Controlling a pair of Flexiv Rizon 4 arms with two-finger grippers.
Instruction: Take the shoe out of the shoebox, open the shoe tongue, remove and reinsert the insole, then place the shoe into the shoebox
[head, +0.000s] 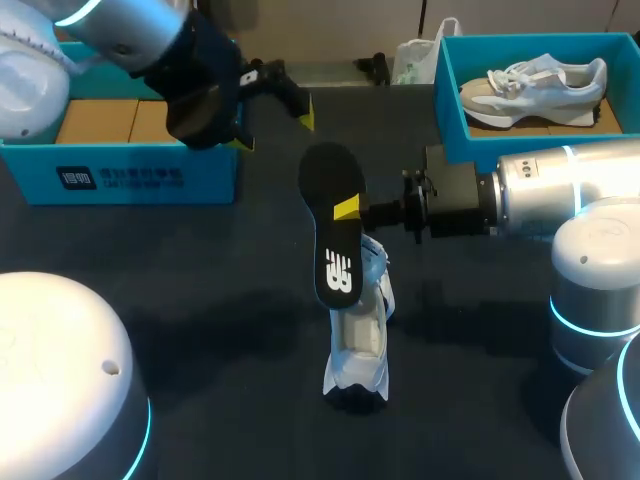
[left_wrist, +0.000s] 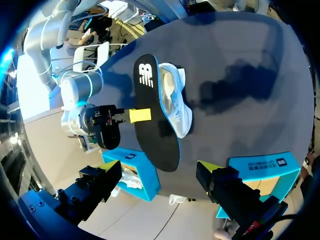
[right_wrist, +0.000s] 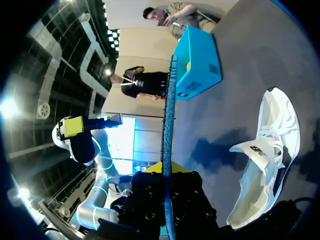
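Our right fingers (head: 346, 208) are clenched on the black insole (head: 328, 190) at mid-length, holding it roughly flat above the white shoe (head: 360, 335) on the worktop (head: 200, 300). Left fingers (head: 303, 112) are spread apart, grasping nothing, near the left shoebox (head: 140, 180).

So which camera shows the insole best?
The left wrist view: the insole shows its whole black face, heel to toe, with the right gripper pinching its edge. The head view also shows that face, above the white shoe. The right wrist view sees it only edge-on.
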